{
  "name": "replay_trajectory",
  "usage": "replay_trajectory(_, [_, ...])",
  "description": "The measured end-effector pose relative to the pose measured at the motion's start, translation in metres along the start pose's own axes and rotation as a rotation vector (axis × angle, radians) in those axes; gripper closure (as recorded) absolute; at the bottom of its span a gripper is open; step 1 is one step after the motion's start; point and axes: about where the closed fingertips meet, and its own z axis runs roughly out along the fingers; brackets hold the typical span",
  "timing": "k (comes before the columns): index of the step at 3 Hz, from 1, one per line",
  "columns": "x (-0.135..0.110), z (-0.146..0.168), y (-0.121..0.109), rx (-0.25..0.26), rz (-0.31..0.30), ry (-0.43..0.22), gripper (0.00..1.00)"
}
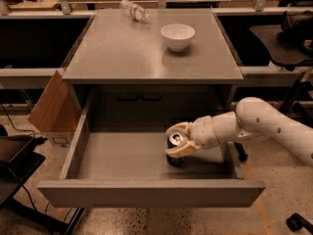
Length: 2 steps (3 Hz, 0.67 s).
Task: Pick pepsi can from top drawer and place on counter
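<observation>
The pepsi can [174, 140] stands upright between the jaws, its long axis vertical and its silver top with the pull tab facing up, in the right part of the top drawer [122, 163]. The gripper [172, 142] is opening around it, one tan finger [179, 129] behind the can and one in front. The white arm [259, 124] reaches in from the right, sloping down over the drawer's right wall with the wrist roughly level. The counter [127, 53] lies above and behind the jaws.
</observation>
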Motion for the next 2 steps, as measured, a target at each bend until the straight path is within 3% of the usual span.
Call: replay_trajectory(2, [-0.0005,-0.0002,0.0000,0.000,0.000,0.000,0.10])
